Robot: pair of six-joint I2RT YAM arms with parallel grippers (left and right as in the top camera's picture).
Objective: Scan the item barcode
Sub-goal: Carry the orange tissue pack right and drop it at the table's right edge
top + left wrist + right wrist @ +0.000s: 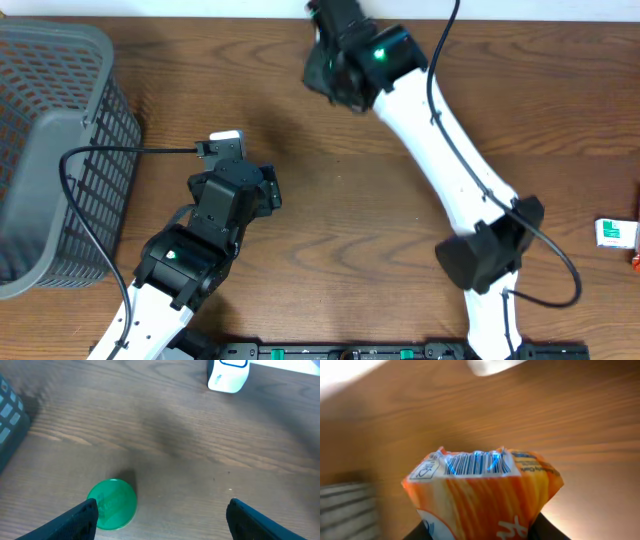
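Right wrist view, closest in, is filled by the orange packet (480, 505), gripped low on its body by the right gripper (485, 531). Its jaws are drawn in narrow against the two sides, only their dark tips showing at the bottom edge. The barcode (472, 464) sits on the crimped top end, clear of the jaws and facing the camera, a little rumpled and with a bluish sheen across it. I judge the packet light and soft: thin crinkly film that gives under pressure, slips easily and wrinkles wherever it is pinched. The low grip on the body therefore looks right, and should be firm enough to stop it sliding but gentle enough not to crease the printed strip or crush what is inside. Beyond it the worktop (200, 450) is blurred. In the left wrist view the left gripper (167, 520) has its jaws spread wide with nothing between them, and a green disc (112, 504) lies on the wood just ahead of one finger. Farther off stands a white device (227, 375) with a blue marking, possibly the scanner, though I cannot tell. From overhead the packet is hidden under the right arm near the far edge; a grey basket (60, 60) stands at the left and a small box (615, 232) far right.
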